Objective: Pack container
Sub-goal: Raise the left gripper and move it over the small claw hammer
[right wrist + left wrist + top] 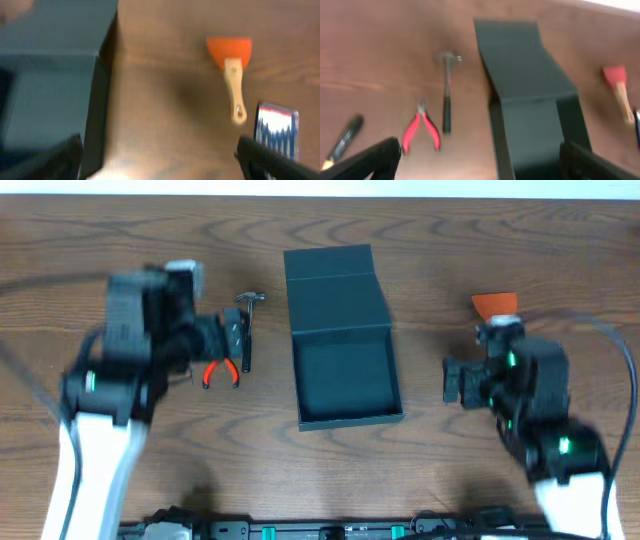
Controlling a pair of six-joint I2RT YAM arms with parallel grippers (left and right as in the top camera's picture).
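A brown wooden table [80,240] is filling the frame. The box [345,370] is sitting open at centre, between the left gripper [232,338] and right gripper [452,380], both gaping wide, holding nothing.

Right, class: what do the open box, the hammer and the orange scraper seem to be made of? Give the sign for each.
Container: probably cardboard, matte teal-grey; flat folded panels, no shine. Hammer: pale grey head looks metal; dark handle unclear. Scraper: tan handle looks like bare wood; orange blade could be plastic or painted.
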